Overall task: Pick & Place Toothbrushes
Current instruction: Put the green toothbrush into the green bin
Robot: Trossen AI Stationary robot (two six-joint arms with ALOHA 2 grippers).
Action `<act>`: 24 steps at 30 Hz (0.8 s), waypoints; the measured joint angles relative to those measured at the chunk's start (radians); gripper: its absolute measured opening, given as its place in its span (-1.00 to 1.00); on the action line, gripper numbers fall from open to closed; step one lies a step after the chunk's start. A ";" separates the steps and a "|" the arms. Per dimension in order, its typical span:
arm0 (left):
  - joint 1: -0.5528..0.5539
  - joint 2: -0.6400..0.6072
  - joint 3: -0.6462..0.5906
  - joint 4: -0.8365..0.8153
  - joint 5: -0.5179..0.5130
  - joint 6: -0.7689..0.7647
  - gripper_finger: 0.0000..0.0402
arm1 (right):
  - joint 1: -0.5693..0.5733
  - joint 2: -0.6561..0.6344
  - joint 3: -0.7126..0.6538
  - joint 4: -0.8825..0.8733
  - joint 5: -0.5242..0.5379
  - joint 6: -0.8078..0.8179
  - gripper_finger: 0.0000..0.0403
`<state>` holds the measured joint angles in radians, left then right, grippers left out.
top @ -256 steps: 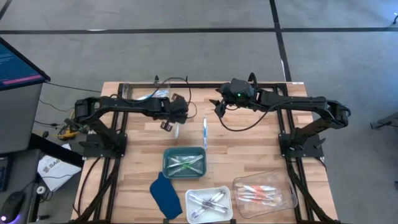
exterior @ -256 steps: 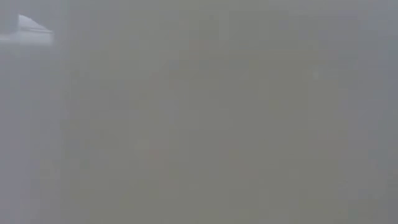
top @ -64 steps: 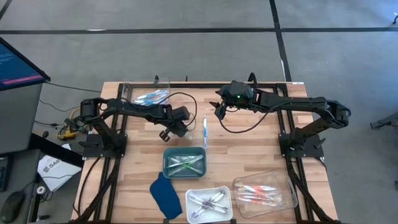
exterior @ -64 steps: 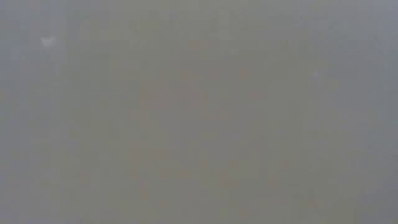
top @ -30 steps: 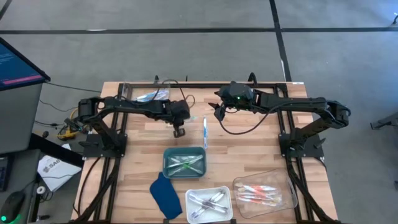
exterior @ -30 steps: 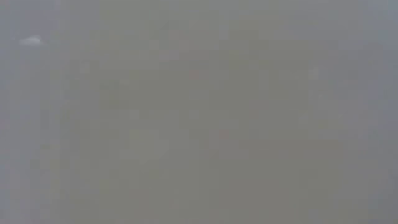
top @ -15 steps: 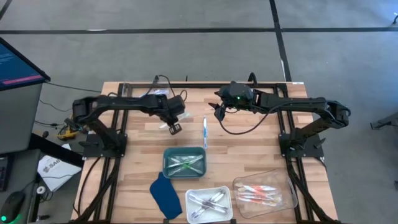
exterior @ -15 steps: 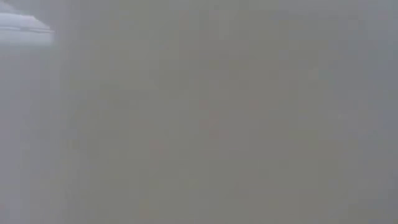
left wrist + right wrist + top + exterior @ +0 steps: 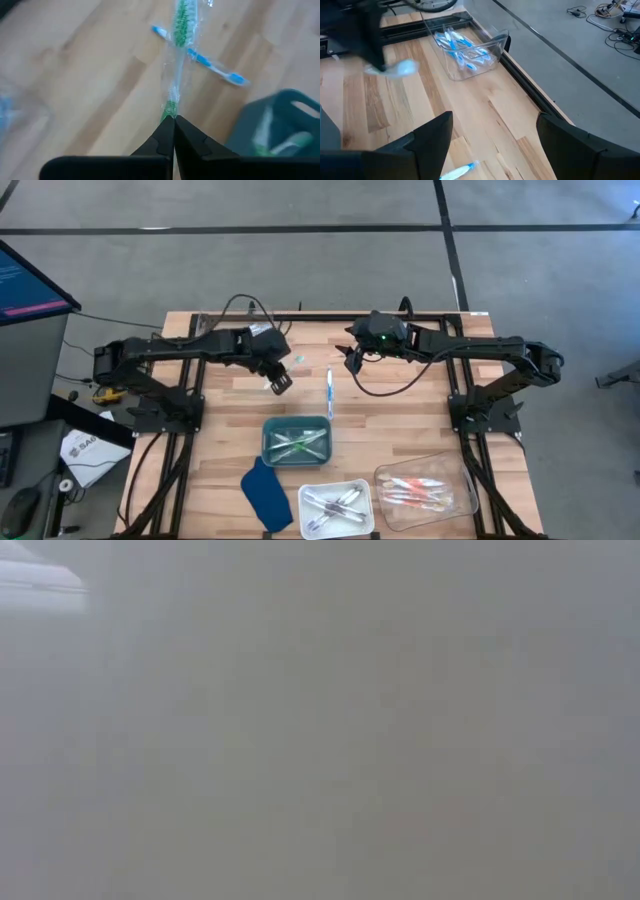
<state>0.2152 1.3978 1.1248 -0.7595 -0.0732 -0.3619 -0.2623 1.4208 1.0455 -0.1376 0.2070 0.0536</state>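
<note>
While the left gripper (image 9: pixel 173 119) is clamped together on the handle end of a wrapped green toothbrush (image 9: pixel 179 35), the brush is held clear of the table (image 9: pixel 400 420), just beside the loose blue toothbrush (image 9: pixel 329 392). The green brush is judged light and stiff, its clear wrapper slippery; the handle end is the preferred grasp point. The green tray (image 9: pixel 296 441) lies near that blue brush. The right gripper (image 9: pixel 492 135) waits opposite with its fingers apart.

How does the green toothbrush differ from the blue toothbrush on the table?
The green toothbrush is gripped by the shut left gripper above the table; the blue toothbrush lies loose on the wood. The green one looks wrapped in clear film; the blue one looks bare. Both are thin sticks.
</note>
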 joint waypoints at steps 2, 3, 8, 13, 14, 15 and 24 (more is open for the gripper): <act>-0.041 0.000 0.003 0.000 0.001 -0.033 -1.00 | 0.000 0.000 0.000 -0.001 0.000 0.000 0.40; -0.061 0.000 0.003 0.002 0.001 -0.047 -1.00 | 0.000 0.000 0.000 -0.001 0.000 0.000 0.40; -0.154 0.000 0.003 0.007 0.001 -0.121 -1.00 | 0.000 0.000 0.000 -0.005 0.000 0.000 0.40; -0.241 0.000 0.003 0.025 -0.025 -0.123 -1.00 | 0.000 0.000 0.000 -0.005 0.000 0.000 0.40; -0.259 0.000 0.003 0.028 -0.034 -0.122 -1.00 | 0.000 0.000 0.000 -0.004 0.000 0.000 0.40; -0.278 0.000 0.003 0.033 -0.047 -0.122 -1.00 | 0.000 0.000 0.000 -0.005 0.000 0.000 0.40; -0.404 0.003 0.004 0.080 -0.116 -0.066 -1.00 | 0.000 0.000 0.000 -0.005 0.000 0.000 0.40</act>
<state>-0.1887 1.4006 1.1286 -0.6795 -0.1894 -0.4278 -0.2623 1.4208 1.0458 -0.1422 0.2070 0.0540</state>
